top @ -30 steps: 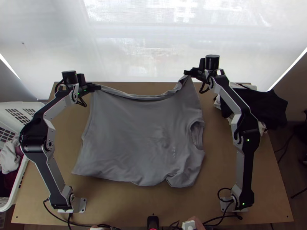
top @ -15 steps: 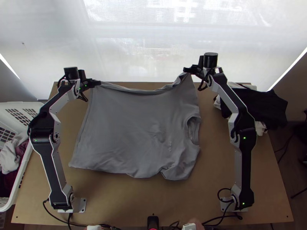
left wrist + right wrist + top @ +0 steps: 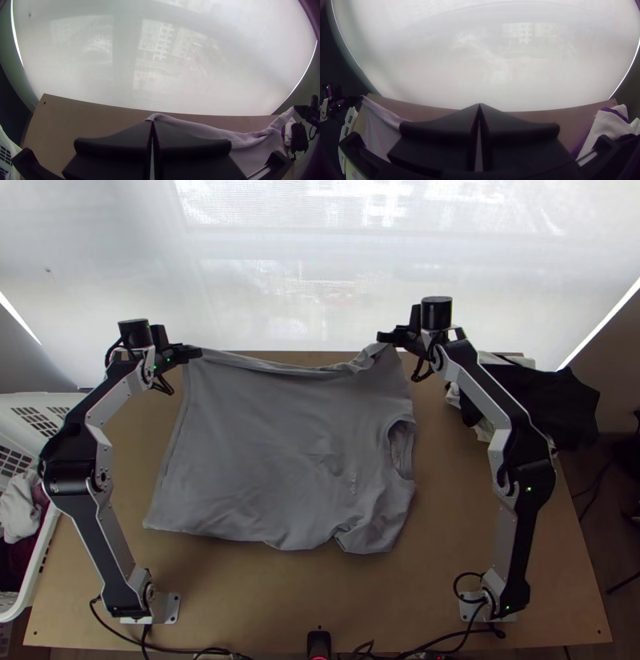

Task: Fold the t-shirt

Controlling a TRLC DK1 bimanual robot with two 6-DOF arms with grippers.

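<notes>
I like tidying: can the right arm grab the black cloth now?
Probably not: the black cloth lies beside that arm, but its claw is shut on the gray shirt.

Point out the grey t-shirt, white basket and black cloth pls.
Grey t-shirt [image 3: 256, 452], top view, middle of the body.
White basket [image 3: 50, 400], top view, far wall.
Black cloth [image 3: 560, 404], top view, its middle.

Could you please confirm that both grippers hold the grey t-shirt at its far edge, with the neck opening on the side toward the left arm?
Not quite: the top view shows the neck opening on the side toward the right arm. The left gripper and right gripper do hold the grey t-shirt at its far edge.
</notes>
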